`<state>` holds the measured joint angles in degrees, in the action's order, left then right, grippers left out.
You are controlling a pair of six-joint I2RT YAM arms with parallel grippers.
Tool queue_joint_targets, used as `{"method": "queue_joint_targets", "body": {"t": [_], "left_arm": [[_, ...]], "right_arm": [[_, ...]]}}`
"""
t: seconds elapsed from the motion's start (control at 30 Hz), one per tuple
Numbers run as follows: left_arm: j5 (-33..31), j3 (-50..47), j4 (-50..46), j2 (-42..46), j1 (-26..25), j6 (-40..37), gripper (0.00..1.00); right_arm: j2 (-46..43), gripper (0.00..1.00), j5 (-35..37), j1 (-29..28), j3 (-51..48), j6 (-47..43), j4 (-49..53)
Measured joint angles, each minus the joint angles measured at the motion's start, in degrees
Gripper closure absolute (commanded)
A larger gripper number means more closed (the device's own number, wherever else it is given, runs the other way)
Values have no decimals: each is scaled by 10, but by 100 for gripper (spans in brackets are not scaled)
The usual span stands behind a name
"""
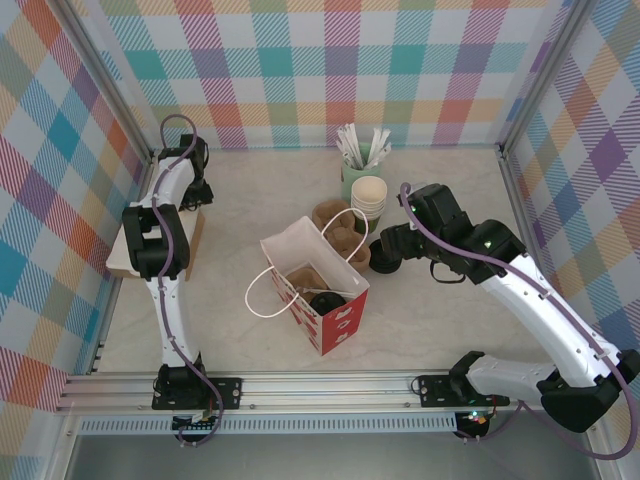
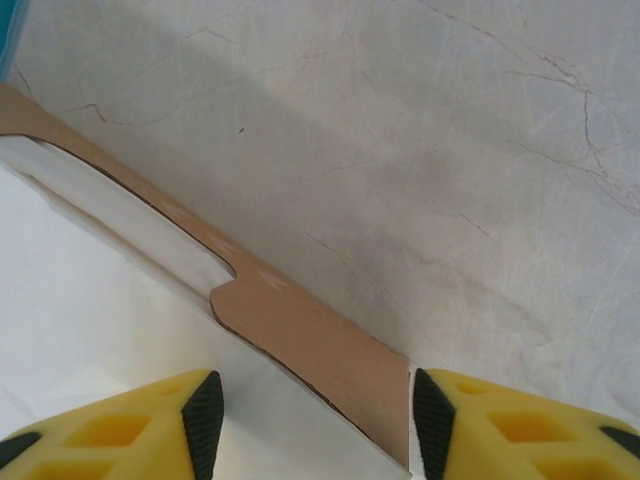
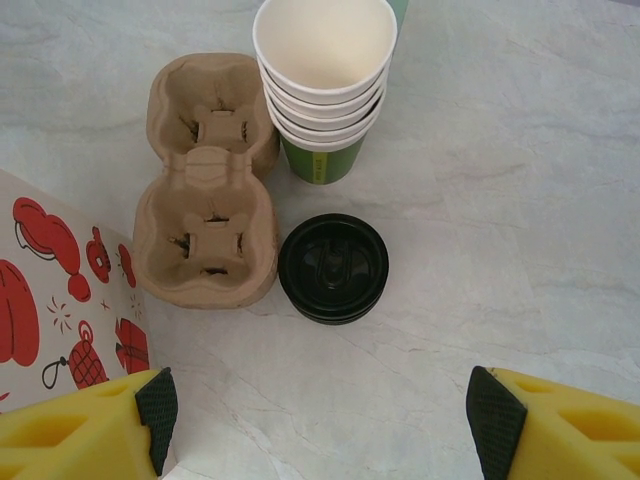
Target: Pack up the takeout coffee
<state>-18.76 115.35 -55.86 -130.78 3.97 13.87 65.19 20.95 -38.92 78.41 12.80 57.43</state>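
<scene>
One lidded coffee cup (image 1: 325, 301) is standing upright inside the red-and-white paper bag (image 1: 340, 322), with its long axis vertical and its black lid facing up. One two-well pulp carrier (image 3: 205, 185), one stack of black lids (image 3: 333, 268) and one stack of roughly four lidless cups (image 3: 325, 60) are sitting beside the bag. The left gripper (image 2: 318, 420) and right gripper (image 3: 320, 420) are both hanging released, jaws apart.

Black-lidded cup (image 1: 325, 301) inside open red/white bag (image 1: 338, 322), ctr; cup stack (image 1: 368, 196) behind.
</scene>
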Motion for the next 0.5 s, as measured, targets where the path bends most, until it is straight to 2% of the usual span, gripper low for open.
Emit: {"method": "queue_joint_targets", "body": {"t": [0.17, 0.5], "left_arm": [[2, 0, 1, 0, 0, 0, 63], [3, 0, 1, 0, -1, 0, 72]], "right_arm": [[0, 22, -3, 0, 0, 0, 0], [0, 22, -6, 3, 0, 0, 0]]}}
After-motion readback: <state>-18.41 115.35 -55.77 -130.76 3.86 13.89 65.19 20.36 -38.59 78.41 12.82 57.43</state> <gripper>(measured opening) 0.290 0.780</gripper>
